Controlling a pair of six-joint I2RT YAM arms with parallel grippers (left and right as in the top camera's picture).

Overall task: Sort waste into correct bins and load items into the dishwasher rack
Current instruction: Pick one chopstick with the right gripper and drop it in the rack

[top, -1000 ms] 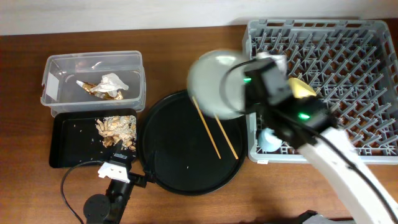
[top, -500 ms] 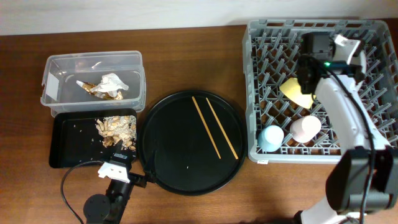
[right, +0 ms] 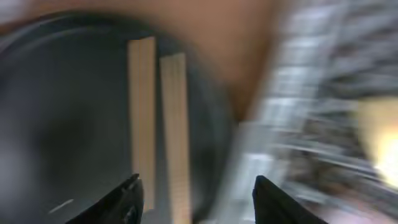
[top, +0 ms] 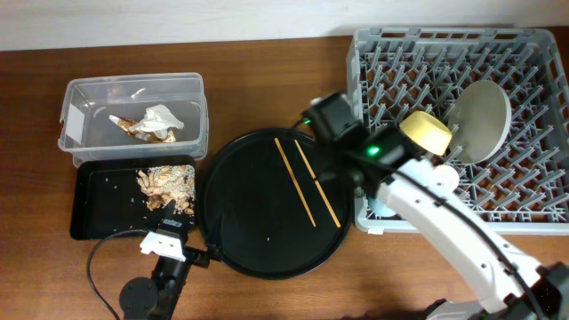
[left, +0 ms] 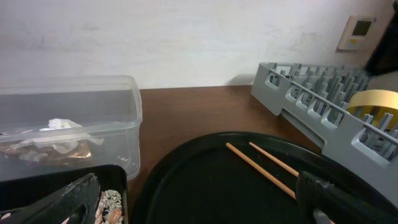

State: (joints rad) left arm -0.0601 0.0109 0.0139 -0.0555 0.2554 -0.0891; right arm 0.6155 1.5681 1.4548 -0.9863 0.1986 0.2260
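Observation:
Two wooden chopsticks [top: 307, 182] lie side by side on the round black tray [top: 258, 222]. My right gripper [top: 318, 120] hovers over their far ends near the tray's rim. In the blurred right wrist view its jaws [right: 198, 190] stand open above the chopsticks [right: 142, 112], holding nothing. The pale plate [top: 478, 120] stands on edge in the grey dishwasher rack [top: 444, 34], beside the yellow bowl [top: 427, 132]. The right arm hides the cups. My left gripper [left: 196, 208] rests open and empty at the tray's near edge.
The clear tub [top: 84, 89] holds the white tissue [top: 162, 116] and the crumpled brown-gold wrapper. The shallow black tray [top: 102, 209] in front of it holds crumbly food bits [top: 167, 182]. The right arm crosses the rack's front left corner.
The plate that my right gripper carried now stands in the rack. The right arm has swung back left over the round tray, and its jaws have opened. The left arm has not moved.

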